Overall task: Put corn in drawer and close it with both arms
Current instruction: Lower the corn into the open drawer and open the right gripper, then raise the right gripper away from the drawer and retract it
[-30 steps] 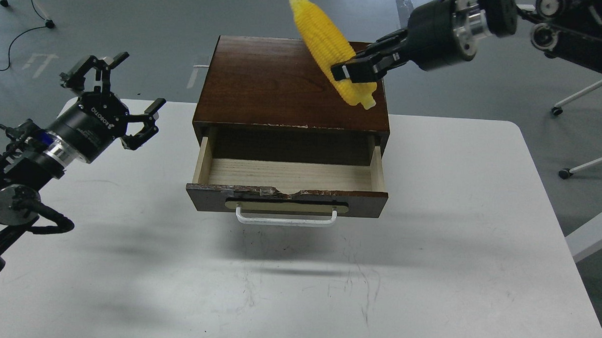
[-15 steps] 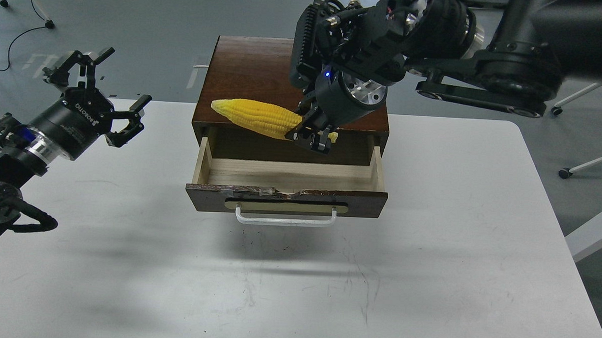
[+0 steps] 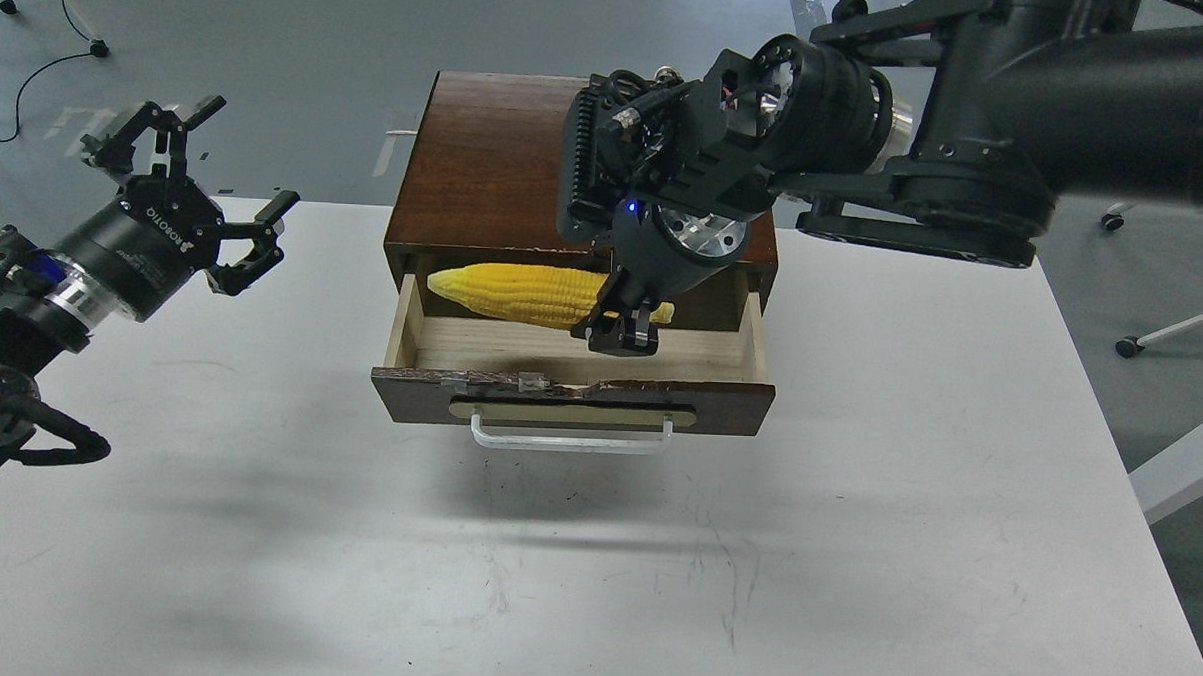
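Observation:
The drawer (image 3: pixel 571 405) stands pulled open from a dark brown wooden cabinet (image 3: pixel 487 164); its front has a chipped top edge and a white bar handle (image 3: pixel 571 440). The yellow corn (image 3: pixel 518 293) lies level, tip to the left, just inside the drawer's opening above its pale wooden floor. My right gripper (image 3: pixel 624 329) points down over the drawer and is shut on the corn near its stub end. My left gripper (image 3: pixel 202 184) is open and empty, above the table's left edge, well left of the drawer.
The cabinet sits at the back middle of a white table (image 3: pixel 854 547). Grey floor lies beyond, with chair legs (image 3: pixel 1167 198) at the right and a cable (image 3: pixel 41 58) at the far left.
My right arm has swung the corn from high above the cabinet top, turned it level, and lowered it into the drawer's opening. My left gripper drifted slightly left.

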